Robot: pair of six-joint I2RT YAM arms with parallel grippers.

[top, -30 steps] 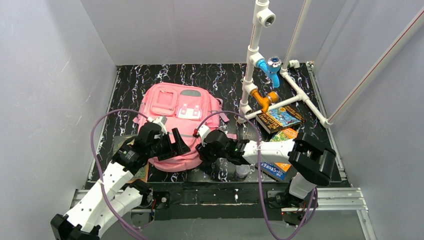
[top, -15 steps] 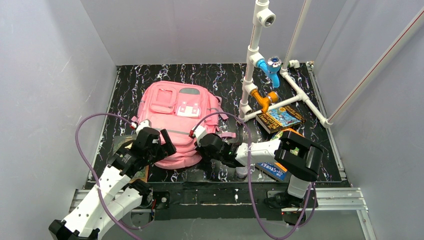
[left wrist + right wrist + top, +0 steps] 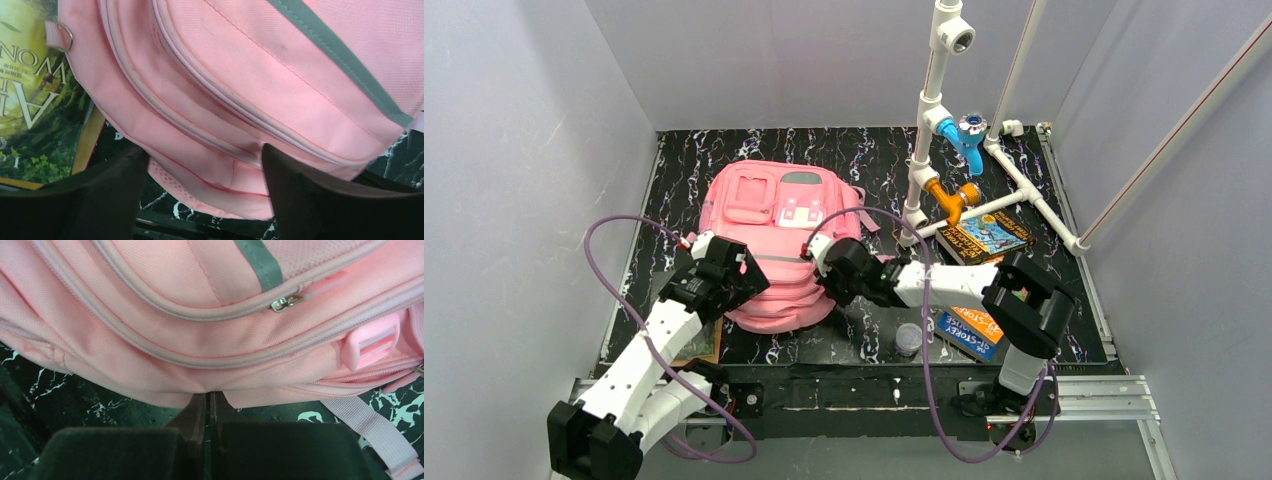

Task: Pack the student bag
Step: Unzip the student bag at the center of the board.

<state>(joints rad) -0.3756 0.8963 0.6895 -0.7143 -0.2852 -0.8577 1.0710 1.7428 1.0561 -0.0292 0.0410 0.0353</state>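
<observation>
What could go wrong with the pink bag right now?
The right gripper pinches only a thin fold at the edge of the student bag, so the fabric might slip out. The open left gripper sits close to the green book partly under the bag and could catch it instead. The small jar close by could get knocked.

Bright, even light fills the top view. The pale walls (image 3: 524, 150) around the backpack (image 3: 774, 235) look flat and show no glare. The close-ups render the backpack's weave sharply, while below it the left tool (image 3: 202, 150) and right tool (image 3: 210, 396) sit dark, shadowed and blurred in the foreground.
</observation>
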